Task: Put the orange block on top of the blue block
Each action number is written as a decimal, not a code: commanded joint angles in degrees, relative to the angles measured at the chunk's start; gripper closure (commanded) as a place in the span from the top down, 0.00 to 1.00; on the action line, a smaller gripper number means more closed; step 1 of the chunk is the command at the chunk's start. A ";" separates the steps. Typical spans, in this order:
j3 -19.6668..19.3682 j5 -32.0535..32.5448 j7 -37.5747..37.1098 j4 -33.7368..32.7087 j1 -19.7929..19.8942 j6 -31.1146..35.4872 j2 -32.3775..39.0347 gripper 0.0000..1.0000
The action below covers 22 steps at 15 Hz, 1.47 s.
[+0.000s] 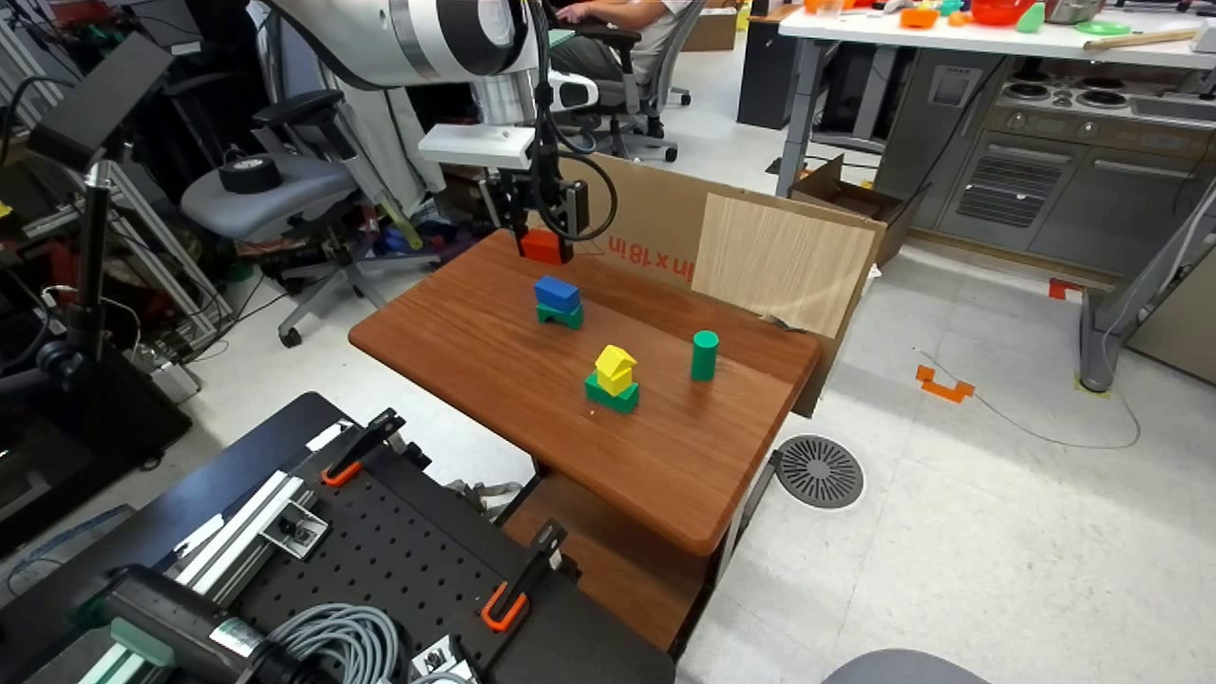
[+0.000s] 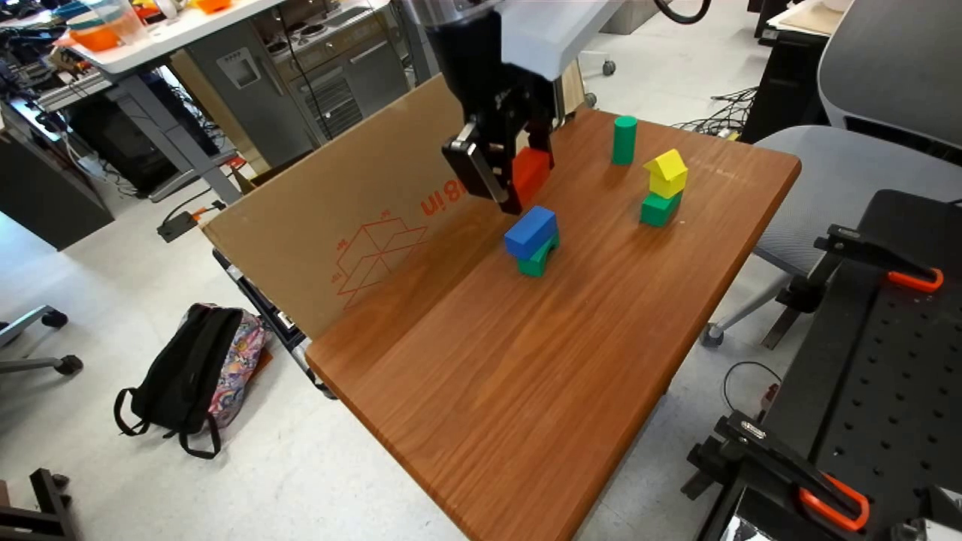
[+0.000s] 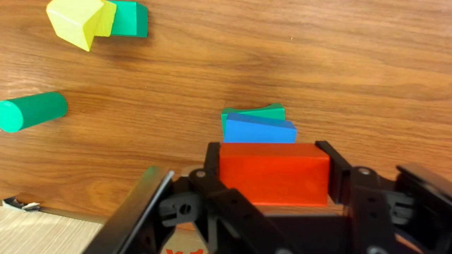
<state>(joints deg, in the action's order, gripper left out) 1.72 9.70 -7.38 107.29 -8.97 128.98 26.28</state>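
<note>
I'm holding the orange block (image 2: 531, 174) in the gripper (image 3: 274, 173). Grip is fairly wide, clamped across the block's two short ends. Color reads orange-red. Block is up in the air, off the surface (image 2: 481, 391), higher than the blue block (image 2: 532, 231) and near it. Both exterior views show wood between the two, so they're apart. In the wrist view the orange block hides part of the blue block; I can't tell how squarely they line up.

Blue block lies on a green arch block (image 1: 559, 313) and looks a bit skewed on it in the wrist view.

Other stuff I see on the surface in an exterior view: green cylinder (image 1: 704, 357) standing upright, over to the right. Yellow-green stack on the near side, between the blue block and the cylinder going left to right: yellow roof-shaped block (image 1: 616, 360) on top, yellow block (image 1: 617, 382) under it, green block (image 1: 622, 403) at the bottom.

Cardboard sheet (image 1: 655, 204) with red print stands along the far edge, pale wood-look panel (image 1: 784, 256) against it on the right. Black perforated board (image 1: 408, 541) near left, two black-and-orange clamps (image 1: 375, 437) on its edge. In an exterior view I also get a backpack (image 2: 188, 364) on the floor, left.
</note>
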 commanded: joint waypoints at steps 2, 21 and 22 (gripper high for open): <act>-0.72 0.48 -1.67 -5.68 -0.49 -4.34 3.91 0.42; 0.49 -1.47 1.87 -12.66 0.63 -12.12 10.54 0.42; 0.89 -1.84 3.45 -12.96 0.99 -12.30 10.45 0.42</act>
<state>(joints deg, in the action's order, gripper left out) 1.50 9.46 -7.65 97.70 -8.98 119.99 35.61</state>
